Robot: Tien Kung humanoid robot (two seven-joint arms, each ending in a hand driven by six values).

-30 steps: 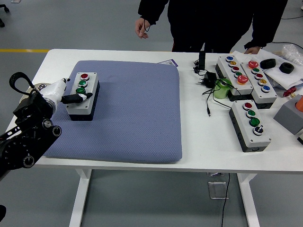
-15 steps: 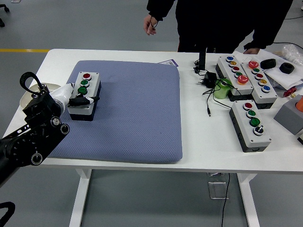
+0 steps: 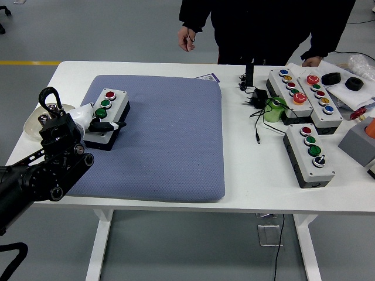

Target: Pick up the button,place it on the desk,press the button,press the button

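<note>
Left hand (image 3: 96, 124): fingers closed around the near end of the button box (image 3: 108, 115).
Button box: tilted, on the blue mat's (image 3: 170, 134) left part; red and green buttons up.
Person (image 3: 263, 26): standing at the far side.

No text, brand, number or sign can be read anywhere here. The small printed card (image 3: 209, 76) at the far edge of the blue mat (image 3: 170, 134) carries marks too small to make out. The button boxes (image 3: 310, 153) on the desk (image 3: 246, 175) show only coloured caps, with no lettering that can be told at this size.
</note>
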